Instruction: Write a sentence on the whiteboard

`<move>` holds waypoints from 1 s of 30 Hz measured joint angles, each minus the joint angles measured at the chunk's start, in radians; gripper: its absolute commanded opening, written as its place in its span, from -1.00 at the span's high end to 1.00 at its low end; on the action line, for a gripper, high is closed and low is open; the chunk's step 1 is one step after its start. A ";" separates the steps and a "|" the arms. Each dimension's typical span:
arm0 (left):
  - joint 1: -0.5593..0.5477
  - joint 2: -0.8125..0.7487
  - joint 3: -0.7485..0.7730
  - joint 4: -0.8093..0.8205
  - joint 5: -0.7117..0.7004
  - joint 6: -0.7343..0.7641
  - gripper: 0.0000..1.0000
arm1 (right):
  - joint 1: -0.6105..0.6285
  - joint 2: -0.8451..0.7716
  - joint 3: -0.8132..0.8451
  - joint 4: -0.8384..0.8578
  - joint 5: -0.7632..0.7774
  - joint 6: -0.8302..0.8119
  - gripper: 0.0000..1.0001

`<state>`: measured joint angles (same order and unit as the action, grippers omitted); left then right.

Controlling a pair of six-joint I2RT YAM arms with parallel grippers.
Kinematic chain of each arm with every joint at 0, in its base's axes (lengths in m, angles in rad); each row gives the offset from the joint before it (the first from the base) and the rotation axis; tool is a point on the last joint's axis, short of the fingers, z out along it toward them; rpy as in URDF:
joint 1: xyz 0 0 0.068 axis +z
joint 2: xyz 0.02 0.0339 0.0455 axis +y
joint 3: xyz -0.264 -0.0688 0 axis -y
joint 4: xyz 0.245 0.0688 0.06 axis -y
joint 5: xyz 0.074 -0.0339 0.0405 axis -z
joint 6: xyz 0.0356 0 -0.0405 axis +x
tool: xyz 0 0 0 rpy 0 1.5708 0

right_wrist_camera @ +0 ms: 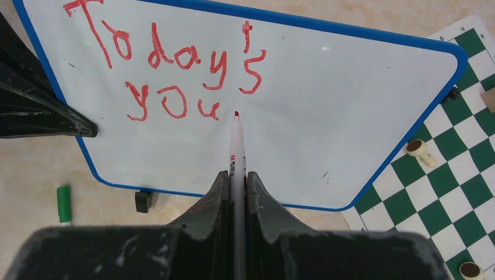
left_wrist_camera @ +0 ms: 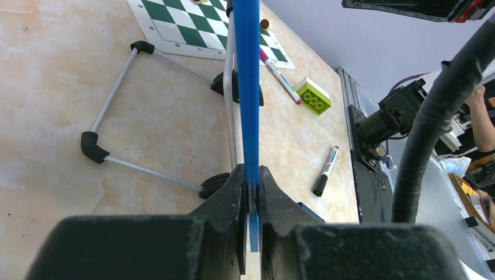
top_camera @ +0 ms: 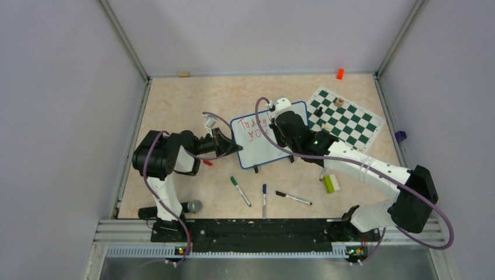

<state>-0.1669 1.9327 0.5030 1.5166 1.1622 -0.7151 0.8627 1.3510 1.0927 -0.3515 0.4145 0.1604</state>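
The whiteboard [top_camera: 262, 146] stands propped mid-table, blue-framed; it fills the right wrist view [right_wrist_camera: 327, 122] and shows edge-on in the left wrist view [left_wrist_camera: 247, 87]. My left gripper [left_wrist_camera: 251, 178] is shut on its left edge; it also shows in the top view [top_camera: 229, 140]. My right gripper [right_wrist_camera: 236, 175] is shut on a red marker [right_wrist_camera: 236, 146], tip at the board just right of the "u". The sentence [right_wrist_camera: 175, 70] reads "Today's" over "you" in red. From above my right gripper [top_camera: 284, 125] covers the board's right part.
A green-and-white chess mat [top_camera: 344, 119] with a few pieces lies right of the board. A green-capped marker [top_camera: 240, 191], a blue one [top_camera: 264, 199] and a black one [top_camera: 293, 198] lie in front. A green brick [top_camera: 329, 184] sits at right. A red cap [top_camera: 208, 162] lies below my left gripper.
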 measured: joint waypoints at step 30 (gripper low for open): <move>0.000 0.000 0.000 -0.003 -0.002 -0.001 1.00 | -0.010 0.074 0.001 0.023 0.005 -0.003 1.00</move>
<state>-0.1665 1.9327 0.5030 1.5139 1.1599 -0.7158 0.8532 1.4254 1.0939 -0.3290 0.4194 0.1574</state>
